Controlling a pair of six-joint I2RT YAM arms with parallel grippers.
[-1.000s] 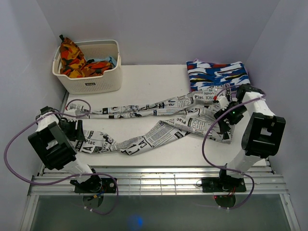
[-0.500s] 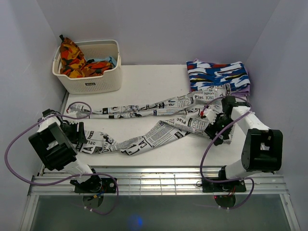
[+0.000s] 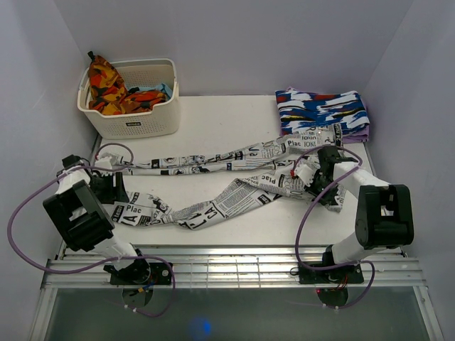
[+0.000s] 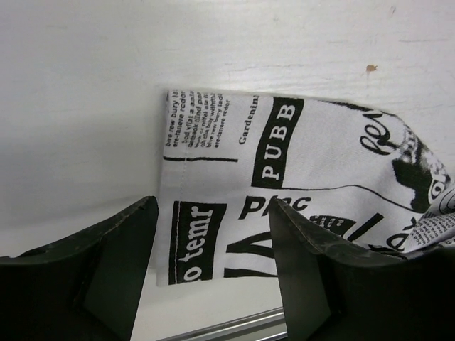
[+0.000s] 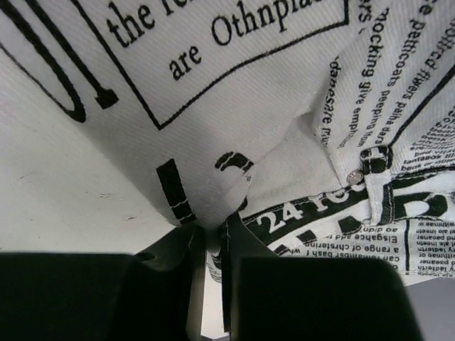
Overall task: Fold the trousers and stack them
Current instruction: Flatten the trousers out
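Observation:
The trousers (image 3: 234, 177), white with black newspaper print, lie spread across the table, both legs running left and the waist at the right. My right gripper (image 3: 313, 186) is at the waist end; in the right wrist view its jaws are pinched shut on a fold of the trousers (image 5: 234, 149) near a metal snap. My left gripper (image 3: 114, 190) hovers open between the two leg ends. The left wrist view shows a hemmed leg end (image 4: 234, 206) lying flat between its spread fingers (image 4: 302, 263), not gripped.
A white basket (image 3: 138, 124) holding orange-red patterned cloth stands at the back left. A folded blue-white-red garment (image 3: 321, 110) lies at the back right, just behind the waist. The metal rail (image 3: 220, 266) runs along the near table edge.
My right gripper moved left and down onto the waist and shut on the fabric. My left gripper shifted slightly toward the back and stayed open.

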